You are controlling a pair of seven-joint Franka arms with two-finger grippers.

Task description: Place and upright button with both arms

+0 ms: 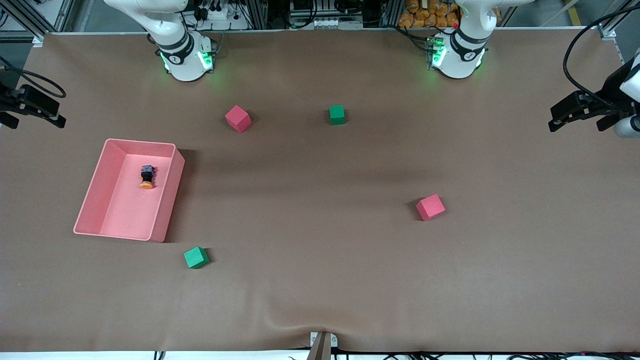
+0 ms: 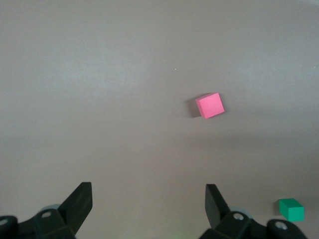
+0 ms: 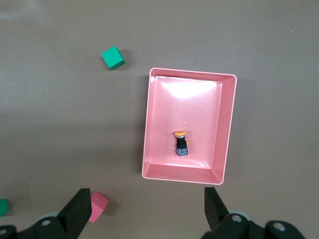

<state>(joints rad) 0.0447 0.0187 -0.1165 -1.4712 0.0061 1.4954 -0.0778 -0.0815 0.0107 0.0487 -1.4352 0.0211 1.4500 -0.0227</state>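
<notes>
The button [image 1: 146,177] lies on its side in a pink tray [image 1: 140,142] toward the right arm's end of the table, with its orange cap pointing toward the front camera. It also shows in the right wrist view [image 3: 181,142], inside the tray [image 3: 192,72]. My right gripper [image 3: 147,201] hangs open and empty high over the table beside the tray. My left gripper [image 2: 148,199] hangs open and empty high over bare table at the left arm's end. Both arm bases stand at the table's edge farthest from the front camera.
Two red cubes [image 1: 237,118] [image 1: 430,207] and two green cubes [image 1: 337,114] [image 1: 196,257] lie scattered on the brown table. The left wrist view shows a red cube [image 2: 210,105] and a green cube [image 2: 291,209]. The right wrist view shows a green cube [image 3: 113,57] and a red cube [image 3: 97,205].
</notes>
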